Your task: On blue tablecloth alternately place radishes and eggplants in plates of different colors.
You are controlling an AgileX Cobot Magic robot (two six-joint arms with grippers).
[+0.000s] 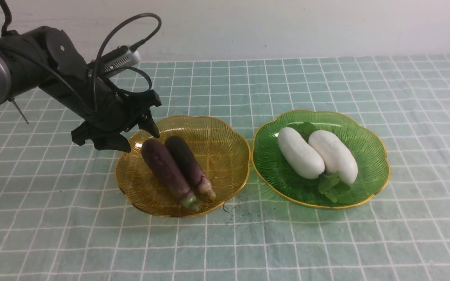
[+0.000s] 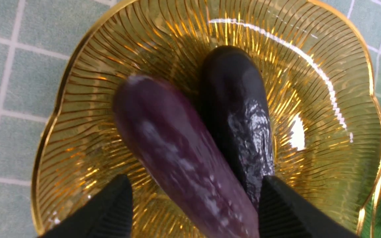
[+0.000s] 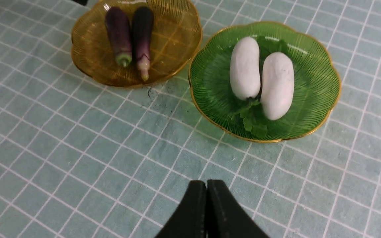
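Blue tablecloth covers the table; my left end effector hangs open and empty just over the eggplants in the amber plate, so a low retreat could drag them out. Radishes sit in the green plate; my right end effector is shut, empty.

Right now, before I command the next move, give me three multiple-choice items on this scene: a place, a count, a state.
1. Where do the eggplants lie? A) amber plate B) outside any plate C) between shut jaws
2. How many radishes sit in the green plate? A) one B) two C) three
3. How do the left jaws stand? A) open, gripping nothing B) shut on an eggplant C) shut, empty
Answers: A, both lie side by side in it; B, two white bodies show there; A, the tips stand spread apart over the eggplants.
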